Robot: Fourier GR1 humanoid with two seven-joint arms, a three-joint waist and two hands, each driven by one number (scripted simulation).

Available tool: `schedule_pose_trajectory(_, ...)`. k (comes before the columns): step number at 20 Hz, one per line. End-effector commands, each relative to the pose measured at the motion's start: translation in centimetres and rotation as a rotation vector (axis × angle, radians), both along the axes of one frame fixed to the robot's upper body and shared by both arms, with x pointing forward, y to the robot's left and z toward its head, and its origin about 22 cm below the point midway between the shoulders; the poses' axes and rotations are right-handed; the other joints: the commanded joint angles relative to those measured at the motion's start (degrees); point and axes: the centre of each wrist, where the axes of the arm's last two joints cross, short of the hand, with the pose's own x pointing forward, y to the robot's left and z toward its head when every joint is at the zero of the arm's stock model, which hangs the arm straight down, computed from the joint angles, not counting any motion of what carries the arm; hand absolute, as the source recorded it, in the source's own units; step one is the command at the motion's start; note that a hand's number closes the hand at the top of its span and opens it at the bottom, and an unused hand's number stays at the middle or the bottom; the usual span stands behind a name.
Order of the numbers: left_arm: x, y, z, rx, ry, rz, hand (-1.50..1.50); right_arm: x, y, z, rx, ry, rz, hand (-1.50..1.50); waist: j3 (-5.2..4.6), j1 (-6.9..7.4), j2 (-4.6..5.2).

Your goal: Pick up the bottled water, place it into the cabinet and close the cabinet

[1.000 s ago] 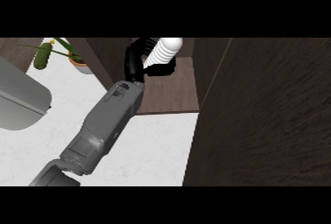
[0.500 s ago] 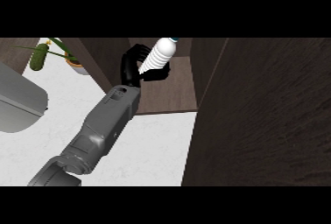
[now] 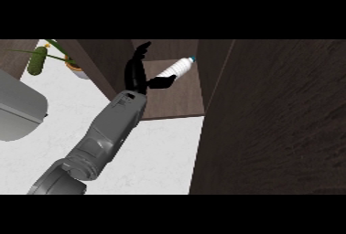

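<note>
- The one grey forearm [image 3: 101, 137] in view comes up from the lower left edge and reaches toward the dark brown wooden cabinet [image 3: 169, 98] at the top middle. From this single view it is hard to say which arm it is; by its place at the left of the view it is taken here as the left one.
- Its black hand [image 3: 138, 75] is inside the cabinet opening, with the long fingers [image 3: 142, 52] stretched straight upward and spread away from the thumb [image 3: 162, 82].
- The clear plastic water bottle with ribbed sides and a small blue cap [image 3: 174, 69] is inside the cabinet, above the brown shelf board. It is tilted, with the cap pointing up and to the right.
- The thumb touches the lower end of the bottle, but the fingers do not curl round it, so the hand looks opened and not holding it.
- The wide dark wooden cabinet door [image 3: 277, 119] fills the right side of the view and stands open.
- The white marbled counter [image 3: 47, 151] lies under the forearm.
- A grey rounded appliance [image 3: 17, 112] sits at the left edge.
- A green potted plant [image 3: 51, 59] stands at the top left, on the counter.
</note>
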Motion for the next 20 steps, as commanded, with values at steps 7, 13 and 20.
schedule_pose_trajectory(7,0.2,-0.2,0.4,0.031,0.019,0.046,-1.5,-0.7,-0.1,0.9,-0.005,-0.017,0.014,-1.5,-0.09,0.06,0.24)
schedule_pose_trajectory(13,-0.7,0.5,-1.2,-0.049,-0.046,-0.085,-1.5,-1.5,-0.7,1.1,-0.003,-0.023,0.036,-1.5,-0.06,0.72,-0.13)
schedule_pose_trajectory(20,0.4,0.2,1.3,-0.302,-0.22,-0.281,1.5,-1.8,-0.8,1.2,-0.002,0.004,0.035,-1.5,-0.1,1.22,-0.54)
